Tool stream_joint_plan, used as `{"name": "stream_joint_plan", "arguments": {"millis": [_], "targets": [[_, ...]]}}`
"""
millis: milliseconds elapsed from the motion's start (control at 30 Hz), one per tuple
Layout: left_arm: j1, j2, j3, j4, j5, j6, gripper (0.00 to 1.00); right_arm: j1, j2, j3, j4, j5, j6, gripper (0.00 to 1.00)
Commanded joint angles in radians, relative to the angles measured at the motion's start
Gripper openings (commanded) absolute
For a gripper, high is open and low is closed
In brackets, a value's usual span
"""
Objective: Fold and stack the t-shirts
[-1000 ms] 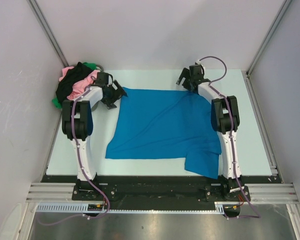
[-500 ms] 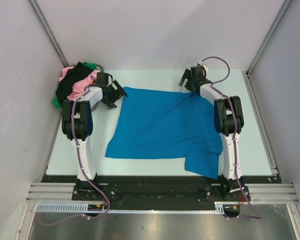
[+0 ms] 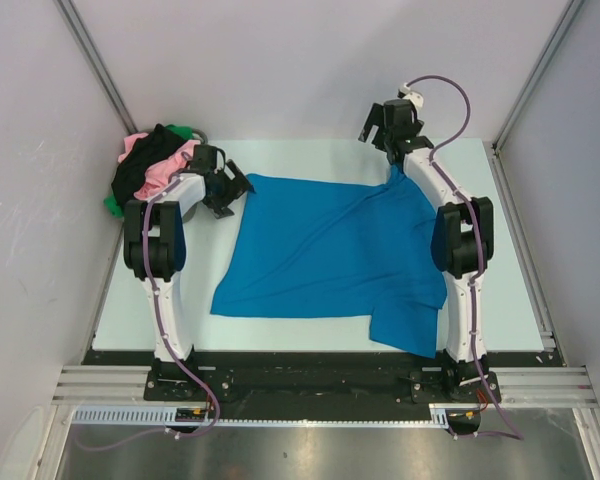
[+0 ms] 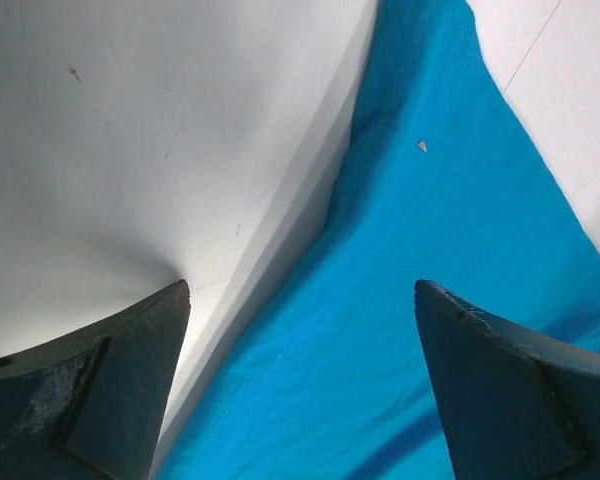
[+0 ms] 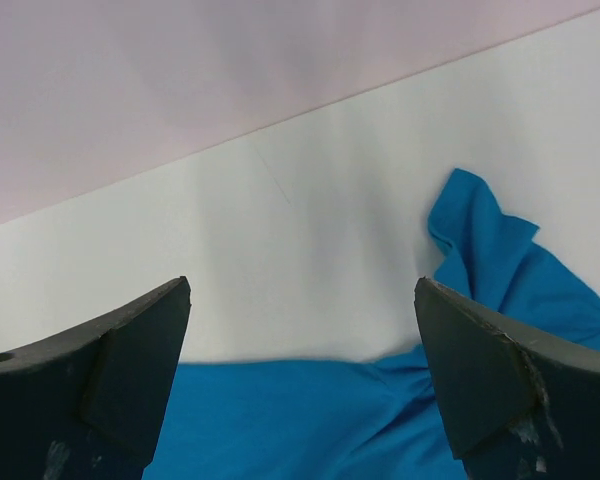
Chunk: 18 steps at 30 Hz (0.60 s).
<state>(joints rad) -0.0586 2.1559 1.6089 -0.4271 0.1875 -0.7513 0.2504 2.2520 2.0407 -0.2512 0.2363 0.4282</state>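
The bright blue t-shirt (image 3: 325, 255) lies spread on the white table, with a flap hanging off the near right edge. My left gripper (image 3: 236, 190) is open and empty at the shirt's far left corner; the blue cloth (image 4: 410, 300) lies between its fingers below it. My right gripper (image 3: 380, 135) is open and empty, raised above the shirt's far right corner; the shirt's far edge (image 5: 330, 420) shows under it. Pink, black and green t-shirts (image 3: 150, 165) lie heaped at the far left.
The heap of shirts sits on a round grey basket (image 3: 200, 135) at the table's far left corner. Walls close in the table on the far side, left and right. The table's (image 3: 310, 160) near edge meets a black rail.
My right gripper has risen and moved toward the far wall, away from the shirt's far right corner. The left gripper and the shirt's body have stayed in place.
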Motion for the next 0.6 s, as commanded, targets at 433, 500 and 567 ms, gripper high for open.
{"name": "stream_joint_plan", "arguments": {"millis": [433, 500, 567], "targets": [[0.002, 0.007, -0.009, 0.011, 0.001, 0.006, 0.99, -0.017, 0.173, 0.171, -0.206, 0.083, -0.016, 0.9], [0.003, 0.01, -0.009, 0.01, 0.003, 0.006, 0.99, -0.02, 0.21, 0.217, -0.233, 0.086, -0.017, 0.87], [0.003, 0.01, -0.009, 0.008, 0.001, 0.007, 0.99, -0.02, 0.23, 0.24, -0.25, 0.087, -0.02, 0.84]]}}
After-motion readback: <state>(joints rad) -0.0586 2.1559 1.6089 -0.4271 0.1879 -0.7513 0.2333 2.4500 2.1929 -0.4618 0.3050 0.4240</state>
